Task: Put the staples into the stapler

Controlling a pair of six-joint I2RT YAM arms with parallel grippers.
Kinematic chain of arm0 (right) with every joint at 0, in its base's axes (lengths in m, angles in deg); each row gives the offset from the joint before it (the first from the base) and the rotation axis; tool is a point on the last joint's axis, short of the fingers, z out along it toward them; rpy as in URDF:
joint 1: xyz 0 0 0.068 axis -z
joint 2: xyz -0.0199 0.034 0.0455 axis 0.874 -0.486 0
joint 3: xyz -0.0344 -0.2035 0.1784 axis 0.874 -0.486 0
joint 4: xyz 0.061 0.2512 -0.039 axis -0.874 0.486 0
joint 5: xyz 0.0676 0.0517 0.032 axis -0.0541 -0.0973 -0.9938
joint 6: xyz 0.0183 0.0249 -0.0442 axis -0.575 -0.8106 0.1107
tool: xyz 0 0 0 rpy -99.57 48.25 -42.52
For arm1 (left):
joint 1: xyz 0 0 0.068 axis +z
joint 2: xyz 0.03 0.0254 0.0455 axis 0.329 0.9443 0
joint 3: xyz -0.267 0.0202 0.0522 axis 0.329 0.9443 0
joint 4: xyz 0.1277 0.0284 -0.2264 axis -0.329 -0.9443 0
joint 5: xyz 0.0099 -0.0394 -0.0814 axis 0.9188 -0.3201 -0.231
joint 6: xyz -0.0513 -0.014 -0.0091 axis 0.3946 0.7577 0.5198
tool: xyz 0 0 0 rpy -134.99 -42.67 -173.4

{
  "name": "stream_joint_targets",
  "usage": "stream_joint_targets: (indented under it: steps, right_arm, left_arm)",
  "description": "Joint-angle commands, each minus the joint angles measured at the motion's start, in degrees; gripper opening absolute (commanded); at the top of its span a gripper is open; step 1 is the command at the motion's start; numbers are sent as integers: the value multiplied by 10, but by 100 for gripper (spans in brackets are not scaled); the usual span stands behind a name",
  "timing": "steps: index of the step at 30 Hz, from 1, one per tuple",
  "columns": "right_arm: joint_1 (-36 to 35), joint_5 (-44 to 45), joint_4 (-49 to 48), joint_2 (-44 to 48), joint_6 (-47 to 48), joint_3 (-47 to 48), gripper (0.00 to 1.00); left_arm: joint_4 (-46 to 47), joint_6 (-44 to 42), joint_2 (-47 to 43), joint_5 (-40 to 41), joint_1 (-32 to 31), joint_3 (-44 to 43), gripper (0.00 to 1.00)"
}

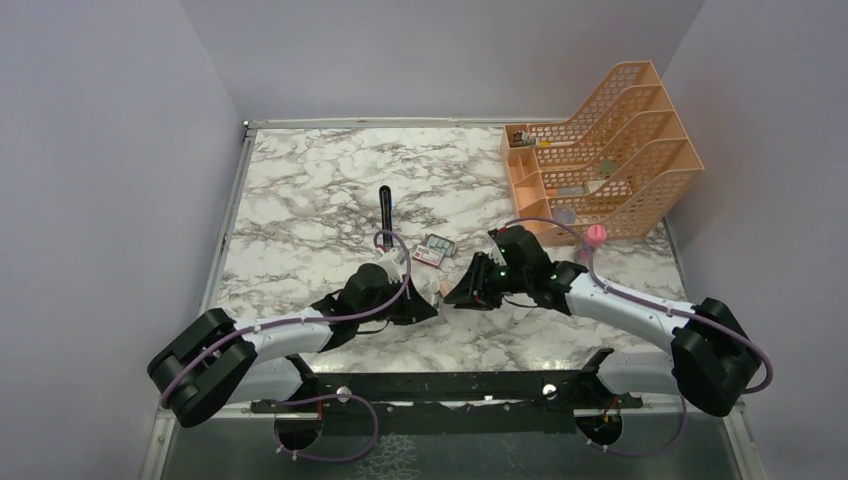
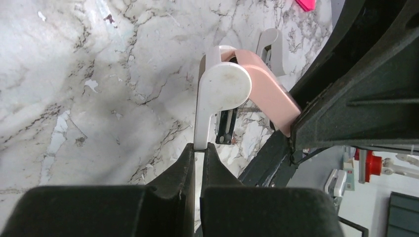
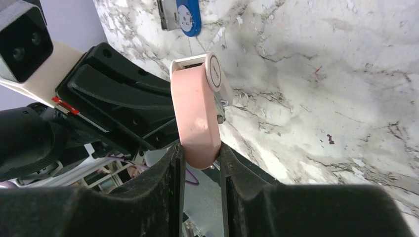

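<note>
Long dark stapler (image 1: pixel 386 208) lay on the marble table (image 1: pixel 300 180), beyond both arms. Left gripper (image 2: pixel 198 150) was pinched tight on the white arm of a small pink-and-white stapler (image 2: pixel 232 84), which was hinged open above the table. Staples box (image 1: pixel 435 249) sat on the table just beyond it. Right gripper (image 3: pixel 200 150) clamped that stapler's pink arm, jaws narrowly apart.

White arms (image 1: pixel 285 332), black joints (image 1: pixel 205 365), purple cables (image 1: pixel 650 297)
</note>
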Motion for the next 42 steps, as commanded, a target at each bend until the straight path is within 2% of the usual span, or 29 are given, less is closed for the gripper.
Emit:
stream_joint_targets:
  steps: [1,13,19,30,34,38,42]
  right_arm:
    - [28,-11,81,24,61,37,20]
    - [55,26,170,-1,145,110,27]
    - [55,22,178,-30,170,133,29]
    - [57,26,164,-59,193,152,40]
    - [58,-6,135,-67,194,137,50]
    - [57,-46,70,-64,189,99,69]
    - [56,-57,17,-63,171,72,75]
  left_arm:
    - [-6,-66,-25,25,2,9,0]
    - [-79,-161,-42,14,2,-15,0]
    - [-100,-188,-44,14,1,-26,0]
    - [-101,-204,-58,5,-4,-27,0]
    - [-100,-191,-60,6,-5,-31,0]
    - [-85,-149,-50,-3,-4,-40,0]
    - [-76,-114,-33,-7,-5,-55,0]
